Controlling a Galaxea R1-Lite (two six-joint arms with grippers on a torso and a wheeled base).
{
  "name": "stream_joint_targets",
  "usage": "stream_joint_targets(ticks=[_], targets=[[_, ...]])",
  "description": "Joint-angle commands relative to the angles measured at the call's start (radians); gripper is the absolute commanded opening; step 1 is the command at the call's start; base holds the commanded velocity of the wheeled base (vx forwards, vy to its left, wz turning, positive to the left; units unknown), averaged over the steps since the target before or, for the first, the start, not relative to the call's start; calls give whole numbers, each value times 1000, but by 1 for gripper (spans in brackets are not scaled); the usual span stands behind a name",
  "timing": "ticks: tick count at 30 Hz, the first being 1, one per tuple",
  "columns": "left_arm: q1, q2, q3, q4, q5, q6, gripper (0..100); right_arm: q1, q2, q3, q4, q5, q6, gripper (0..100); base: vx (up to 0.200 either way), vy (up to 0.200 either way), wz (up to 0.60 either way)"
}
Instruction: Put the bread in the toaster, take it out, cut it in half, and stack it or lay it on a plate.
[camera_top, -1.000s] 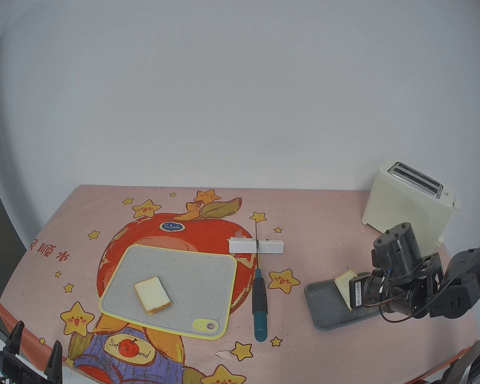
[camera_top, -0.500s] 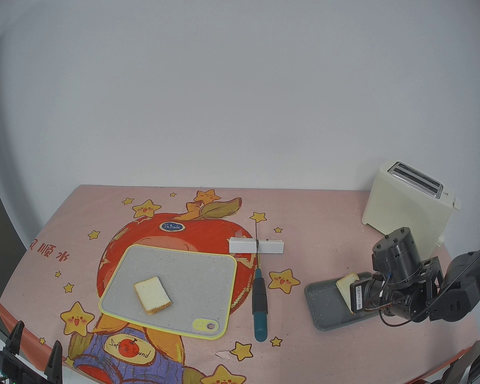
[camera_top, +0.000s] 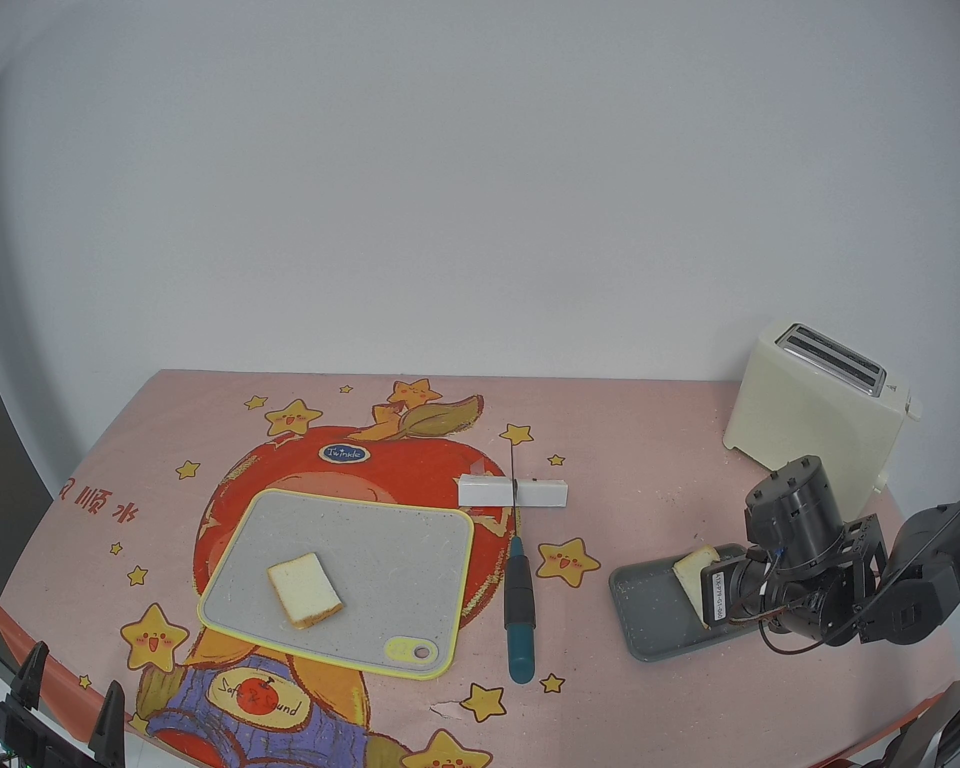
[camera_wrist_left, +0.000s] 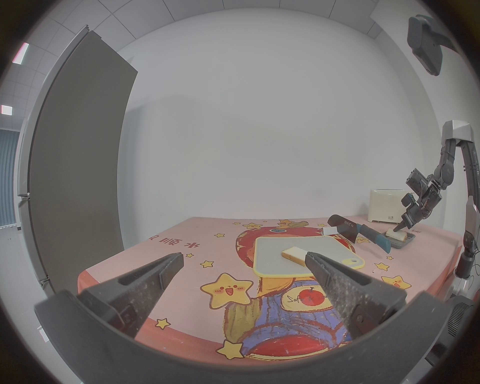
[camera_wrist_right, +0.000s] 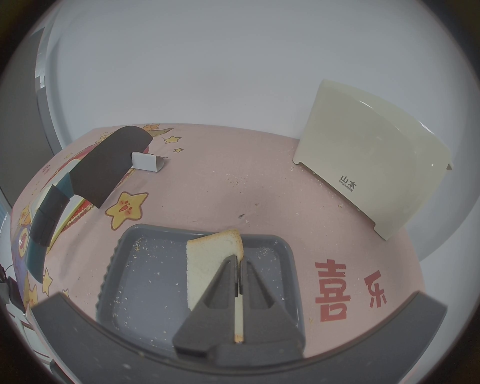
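Observation:
My right gripper (camera_top: 712, 592) is shut on a half slice of bread (camera_top: 693, 578) and holds it on edge over the grey plate (camera_top: 645, 615). In the right wrist view the fingertips (camera_wrist_right: 226, 272) pinch the bread (camera_wrist_right: 207, 260) at its side, low over the plate (camera_wrist_right: 140, 285). I cannot tell whether the bread touches the plate. A second half slice (camera_top: 304, 590) lies flat on the grey cutting board (camera_top: 400, 560). The cream toaster (camera_top: 815, 405) stands at the back right with nothing in its slots. My left gripper (camera_wrist_left: 245, 280) hangs open off the table's near left corner.
A teal-handled knife (camera_top: 519, 610) lies right of the cutting board, its blade set in a white holder (camera_top: 512, 492). Crumbs dot the plate and the pink cloth. Open cloth lies between the knife and the plate and in front of the toaster.
My right gripper has sunk a little with the bread toward the plate. The left arm and the things on the table have not moved.

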Motion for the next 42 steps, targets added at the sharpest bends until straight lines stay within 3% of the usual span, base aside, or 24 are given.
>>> stream_joint_targets(ticks=[1, 32, 36, 42], targets=[[0, -16, 18, 0, 0, 0, 100, 2, -5, 2, 0, -2, -2, 100, 0, 0, 0], [0, -16, 18, 0, 0, 0, 100, 27, -47, 1, -15, -17, -2, 100, 0, 0, 0], [0, -16, 18, 0, 0, 0, 100, 23, -123, -11, -18, -45, -10, 100, 0, 0, 0], [0, -16, 18, 0, 0, 0, 100, 50, -225, -30, -3, -46, -30, 100, 0, 0, 0]])
